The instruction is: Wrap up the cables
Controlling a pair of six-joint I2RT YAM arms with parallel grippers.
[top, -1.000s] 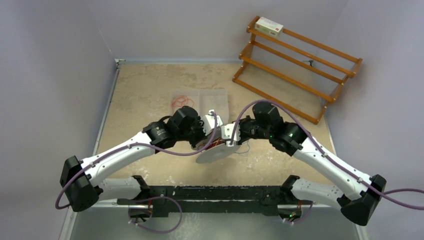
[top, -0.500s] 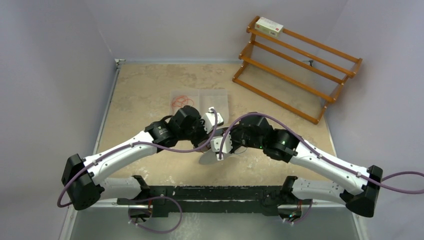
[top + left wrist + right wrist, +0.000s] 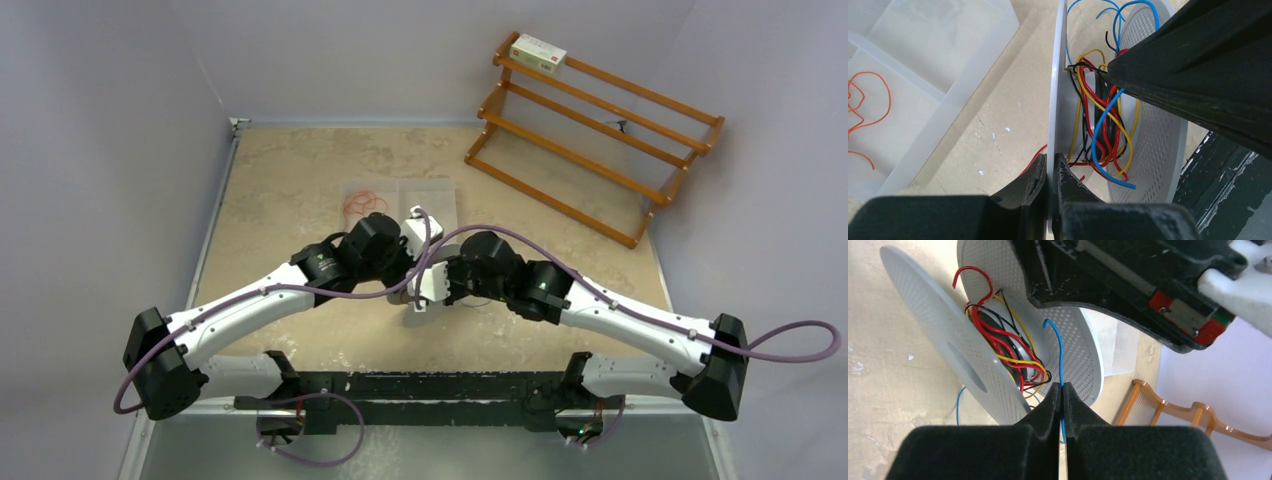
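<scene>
A white perforated spool (image 3: 1158, 135) stands on edge between the two arms. Red, yellow, black and blue cables (image 3: 1100, 125) are wound loosely round its hub. My left gripper (image 3: 1050, 162) is shut on the thin rim of the spool's near flange (image 3: 1055, 100). In the right wrist view, my right gripper (image 3: 1061, 389) is shut on a thin blue cable (image 3: 1059, 352) whose free end curls up beside the spool (image 3: 928, 325). More blue cable (image 3: 959, 402) trails on the table behind the spool. From above, the arms hide most of the spool (image 3: 418, 306).
A clear two-part tray (image 3: 430, 195) lies just beyond the grippers, with loose orange cables (image 3: 360, 203) in its left half. A wooden rack (image 3: 590, 110) stands at the back right with a small box (image 3: 538, 52) on top. The left gripper's body (image 3: 1123, 280) hangs close above the spool.
The right arm has swung left and in toward the left gripper. The spool, still held up at a tilt, is now mostly hidden from above.
</scene>
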